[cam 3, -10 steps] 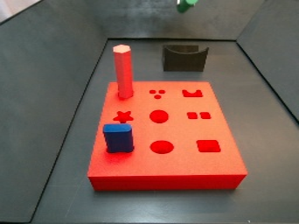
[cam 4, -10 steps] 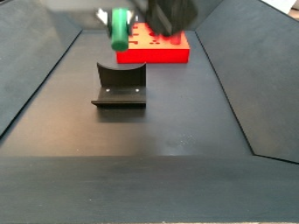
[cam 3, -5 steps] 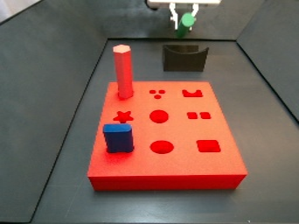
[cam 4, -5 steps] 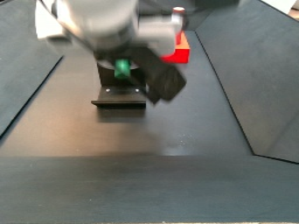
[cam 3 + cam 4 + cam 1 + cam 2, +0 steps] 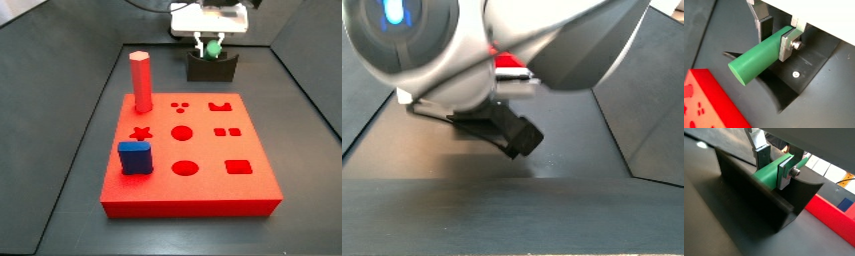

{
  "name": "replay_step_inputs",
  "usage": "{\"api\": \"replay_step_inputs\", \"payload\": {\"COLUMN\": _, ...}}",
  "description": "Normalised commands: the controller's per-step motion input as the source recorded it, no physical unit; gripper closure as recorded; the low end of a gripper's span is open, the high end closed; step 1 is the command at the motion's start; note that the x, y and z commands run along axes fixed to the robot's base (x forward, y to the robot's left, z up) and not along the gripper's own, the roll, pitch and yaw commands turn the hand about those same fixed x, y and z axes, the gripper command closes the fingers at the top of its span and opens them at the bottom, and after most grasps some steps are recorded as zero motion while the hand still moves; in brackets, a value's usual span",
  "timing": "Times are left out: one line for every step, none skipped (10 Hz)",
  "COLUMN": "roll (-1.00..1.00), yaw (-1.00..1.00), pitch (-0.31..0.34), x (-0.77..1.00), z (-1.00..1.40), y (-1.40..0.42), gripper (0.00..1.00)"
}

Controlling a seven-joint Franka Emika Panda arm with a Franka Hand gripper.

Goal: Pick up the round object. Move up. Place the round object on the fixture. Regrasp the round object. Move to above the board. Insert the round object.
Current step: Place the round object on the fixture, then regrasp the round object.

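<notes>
The gripper [image 5: 775,46] is shut on the round object [image 5: 754,62], a green cylindrical peg that lies crosswise between the silver fingers. In both wrist views the peg sits just over the curved notch of the fixture [image 5: 757,203]; whether it touches the notch I cannot tell. In a side view the gripper [image 5: 210,42] stands low over the fixture [image 5: 211,68] at the far end, with the peg [image 5: 210,47] showing between the fingers. The board [image 5: 187,150], a thick red slab with shaped holes, lies nearer the camera.
A tall red hexagonal peg [image 5: 140,80] and a blue square block [image 5: 134,157] stand in the board's left side. The board's corner shows in both wrist views [image 5: 704,100]. The arm [image 5: 489,50] fills most of a side view and partly hides the fixture there.
The gripper has come down with the green peg from high above to the fixture's notch. The arm now blocks a side view.
</notes>
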Motion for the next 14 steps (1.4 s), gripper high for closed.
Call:
{"api": "replay_step_inputs", "payload": {"roll": -0.17, "yaw": -0.08, "pitch": 0.022, "x": 0.13, "z": -0.69, "y": 0.09, "gripper": 1.00}}
{"api": "replay_step_inputs", "payload": {"roll": -0.13, "yaw": -0.08, "pitch": 0.017, "x": 0.09, "z": -0.65, "y": 0.07, "gripper": 1.00}}
{"api": "replay_step_inputs", "payload": {"roll": -0.13, "yaw": -0.07, "pitch": 0.017, "x": 0.08, "z": -0.65, "y": 0.06, "gripper": 1.00}}
{"api": "replay_step_inputs", "payload": {"roll": 0.00, "yaw": 0.00, "pitch": 0.000, "x": 0.00, "z": 0.00, "y": 0.00, "gripper": 0.00}}
{"api": "replay_step_inputs", "payload": {"roll": -0.07, "yaw": 0.09, "pitch": 0.001, "x": 0.00, "z": 1.00, "y": 0.00, "gripper": 0.00}}
{"api": "replay_step_inputs", "payload": {"roll": -0.06, "yaw": 0.09, "pitch": 0.003, "x": -0.01, "z": 1.00, "y": 0.00, "gripper": 0.00}}
{"api": "replay_step_inputs", "payload": {"roll": -0.04, "yaw": 0.09, "pitch": 0.011, "x": -0.02, "z": 1.00, "y": 0.00, "gripper": 0.00}}
{"api": "replay_step_inputs", "payload": {"roll": -0.01, "yaw": 0.07, "pitch": 0.020, "x": -0.03, "z": 1.00, "y": 0.00, "gripper": 0.00}}
{"api": "replay_step_inputs", "payload": {"roll": 0.01, "yaw": 0.06, "pitch": 0.046, "x": -0.04, "z": 1.00, "y": 0.00, "gripper": 0.00}}
{"api": "replay_step_inputs", "payload": {"roll": 0.02, "yaw": 0.04, "pitch": 0.069, "x": -0.04, "z": 0.86, "y": 0.00, "gripper": 0.00}}
{"api": "replay_step_inputs", "payload": {"roll": 0.03, "yaw": 0.03, "pitch": 0.088, "x": -0.03, "z": 0.67, "y": 0.00, "gripper": 0.00}}
{"api": "replay_step_inputs", "payload": {"roll": 0.03, "yaw": 0.00, "pitch": 0.105, "x": -0.03, "z": 0.43, "y": 0.01, "gripper": 0.00}}
{"api": "replay_step_inputs", "payload": {"roll": 0.04, "yaw": -0.01, "pitch": 0.110, "x": -0.02, "z": 0.25, "y": 0.00, "gripper": 0.00}}
{"api": "replay_step_inputs", "payload": {"roll": 1.00, "yaw": 0.01, "pitch": 0.072, "x": -0.08, "z": 0.87, "y": -1.00, "gripper": 0.00}}
